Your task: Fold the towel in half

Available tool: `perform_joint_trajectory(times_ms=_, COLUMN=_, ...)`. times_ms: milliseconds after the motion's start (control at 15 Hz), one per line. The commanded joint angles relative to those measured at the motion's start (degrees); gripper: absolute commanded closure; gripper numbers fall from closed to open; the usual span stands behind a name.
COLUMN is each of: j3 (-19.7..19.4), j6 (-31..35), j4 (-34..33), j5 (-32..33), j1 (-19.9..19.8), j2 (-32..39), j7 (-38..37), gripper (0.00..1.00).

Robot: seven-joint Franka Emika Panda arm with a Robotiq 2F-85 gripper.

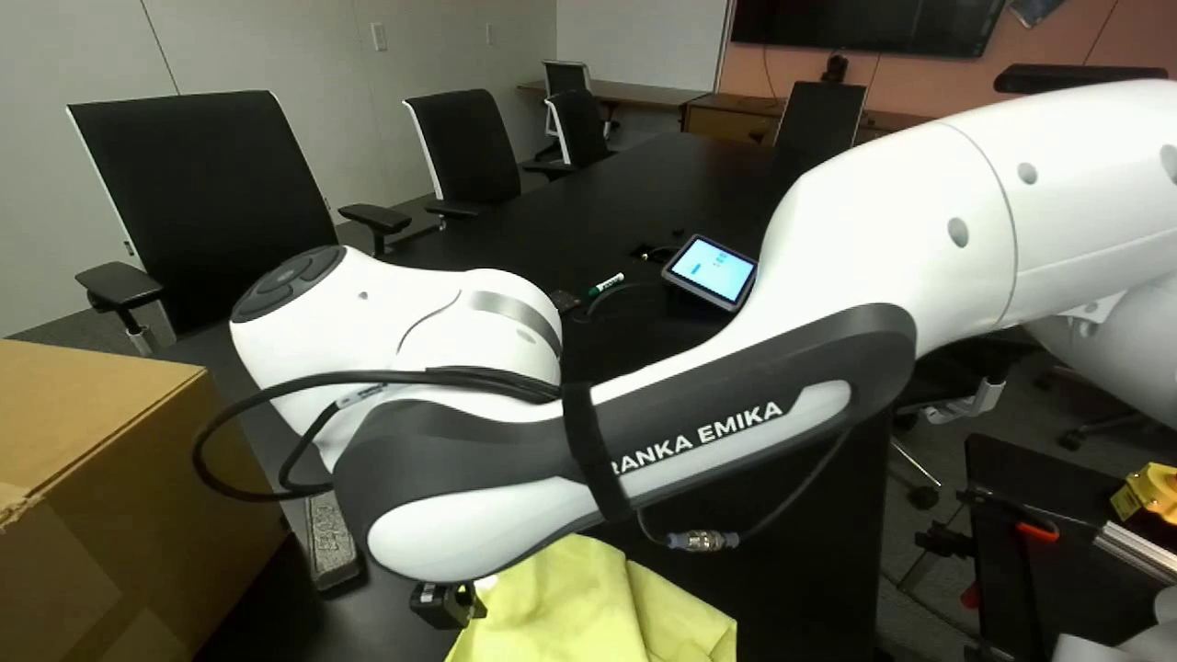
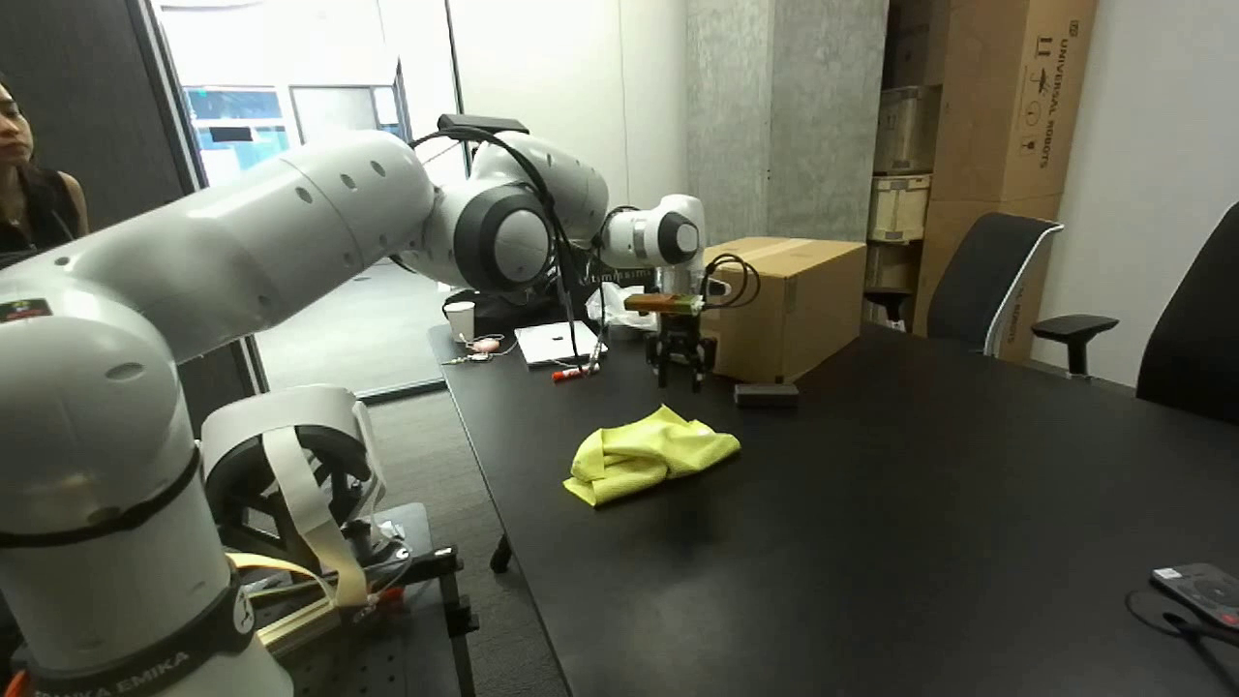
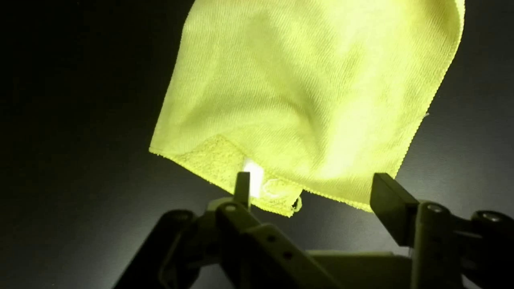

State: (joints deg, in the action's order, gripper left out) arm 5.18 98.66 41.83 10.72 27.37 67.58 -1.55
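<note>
In an exterior view I noted the yellow towel (image 1: 588, 611) on the dark surface (image 1: 800, 570), partly hidden by my arm (image 1: 708, 418). In an exterior view the towel (image 2: 649, 460) lay rumpled, my jaws hanging beyond it near a cardboard box (image 2: 832, 300). In the wrist view my jaws stood released, wide apart, at the towel's edge, a white patch (image 3: 255, 176) visible between them.
</note>
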Motion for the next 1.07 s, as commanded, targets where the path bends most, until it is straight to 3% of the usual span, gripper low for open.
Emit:
perform_joint_trajectory(times_ms=0, j3=-0.21, j6=-2.73, j4=-2.94, j5=-0.53, j1=-1.30, j2=0.63, j7=0.15, gripper=0.00)
perform_joint_trajectory(times_ms=600, j3=-0.34, j6=-2.31, j4=5.35, j5=-0.36, j1=-9.85, j2=-4.54, j7=2.30, gripper=0.00)
perform_joint_trajectory(times_ms=1000, j3=-0.24, j6=-2.05, j4=20.19, j5=-0.38, j1=-15.82, j2=-15.52, j7=3.15, gripper=0.00)
